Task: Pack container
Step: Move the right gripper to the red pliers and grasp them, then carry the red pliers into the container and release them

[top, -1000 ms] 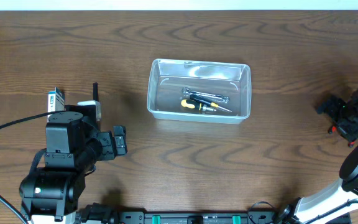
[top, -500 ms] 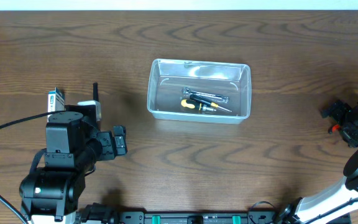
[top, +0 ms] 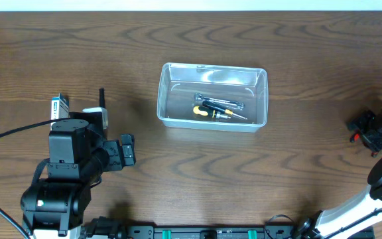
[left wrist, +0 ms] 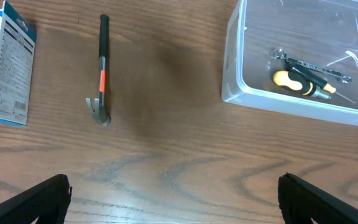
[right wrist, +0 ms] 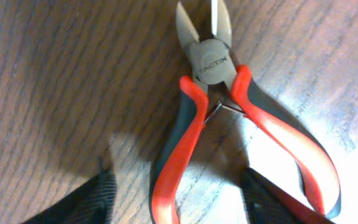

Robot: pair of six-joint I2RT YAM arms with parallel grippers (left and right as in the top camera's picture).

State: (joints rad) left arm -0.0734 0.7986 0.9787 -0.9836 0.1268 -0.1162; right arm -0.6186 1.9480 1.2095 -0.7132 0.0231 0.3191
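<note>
Brown wood grain fills the right wrist view. Over that table (right wrist: 55, 74) the right gripper (right wrist: 185, 199) has its jaws part-way open and closing, and grips nothing. One dark finger shows left of the pliers (right wrist: 211, 65) and the other between their handles; the pliers lie flat with their red-and-black handles splayed towards the camera and the cutting tips pointing away. The step in hand looks like picking the pliers up. It would go best if the jaws came straight down and closed across both handles near the pivot, where the tool is narrow and balanced. Closing lower down, where the handles fan apart, would likely squeeze them together and let the tool twist or slip. Since the pliers are thin, the fingers should reach the wood on both sides before closing. Further out, the overhead view puts this arm at the far right edge, well apart from the container (top: 161, 99). The container sits in the middle of the table with a yellow-handled screwdriver (top: 207, 112) and a wrench (top: 221, 101) inside, so the carry will be long and the grip should be firm. On the other side the left gripper (left wrist: 179, 205) hangs wide open and empty above bare wood, with a small hammer (left wrist: 102, 68) and a blue-and-white box (left wrist: 5, 62) lying near it, outside the container.
</note>
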